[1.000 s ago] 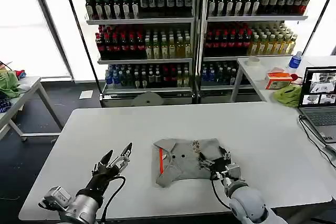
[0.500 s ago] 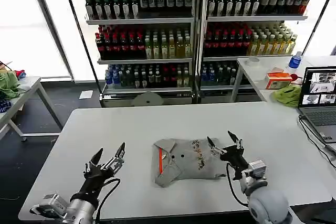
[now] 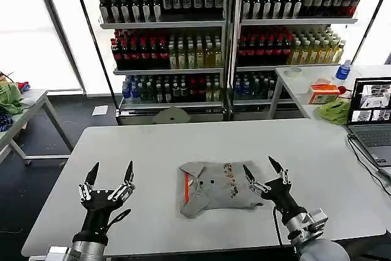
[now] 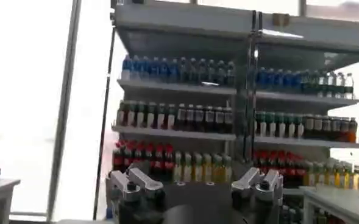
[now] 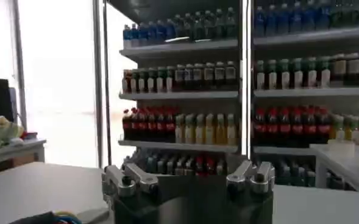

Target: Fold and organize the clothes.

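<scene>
At the white table's (image 3: 317, 169) middle the folded grey shirt (image 3: 214, 189) lies crosswise, just beside the spread-fingered right gripper (image 3: 266, 172), well apart from the equally empty left gripper (image 3: 110, 175).

A white table (image 3: 153, 151) stood in front, and behind it ran tall shelves of bottled drinks (image 3: 183, 41), dark, red, yellow and blue caps row on row. To the right, a side table (image 3: 305, 87) carried a laptop (image 3: 372, 117), a lime-green cloth (image 3: 335, 111), an orange-and-white box (image 3: 322, 93) and a blue-capped bottle (image 3: 344, 70).
</scene>
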Robot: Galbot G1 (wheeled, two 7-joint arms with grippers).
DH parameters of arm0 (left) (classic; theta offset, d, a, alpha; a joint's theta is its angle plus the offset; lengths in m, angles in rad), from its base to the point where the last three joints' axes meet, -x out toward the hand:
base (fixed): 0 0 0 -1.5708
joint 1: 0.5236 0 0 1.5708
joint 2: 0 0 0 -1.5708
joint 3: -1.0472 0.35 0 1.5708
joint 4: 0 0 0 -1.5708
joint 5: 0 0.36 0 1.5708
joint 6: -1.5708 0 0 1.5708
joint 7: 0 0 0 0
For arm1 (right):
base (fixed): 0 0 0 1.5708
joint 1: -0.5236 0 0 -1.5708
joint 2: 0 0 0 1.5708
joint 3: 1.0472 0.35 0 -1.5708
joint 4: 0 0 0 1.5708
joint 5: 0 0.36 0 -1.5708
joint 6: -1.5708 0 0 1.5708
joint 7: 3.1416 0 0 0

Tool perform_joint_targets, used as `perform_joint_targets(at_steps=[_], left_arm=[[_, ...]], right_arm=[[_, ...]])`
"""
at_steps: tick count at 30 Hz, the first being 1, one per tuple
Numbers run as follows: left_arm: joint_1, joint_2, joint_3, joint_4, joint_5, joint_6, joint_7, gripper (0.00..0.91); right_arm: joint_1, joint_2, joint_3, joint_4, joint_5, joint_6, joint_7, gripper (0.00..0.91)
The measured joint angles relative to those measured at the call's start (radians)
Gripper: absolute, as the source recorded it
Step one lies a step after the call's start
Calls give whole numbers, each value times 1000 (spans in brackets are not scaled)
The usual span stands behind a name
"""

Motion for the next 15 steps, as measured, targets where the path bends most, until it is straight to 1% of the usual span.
perform_joint_targets(at_steps=[8, 15], left_arm=[[34, -22, -8, 1, 83, -63, 49, 907], [55, -38, -17, 1, 110, -95, 70, 907]], right_arm=[[-46, 23, 3, 5, -51, 48, -22, 907], [-73, 30, 15, 11, -68, 70, -30, 907]])
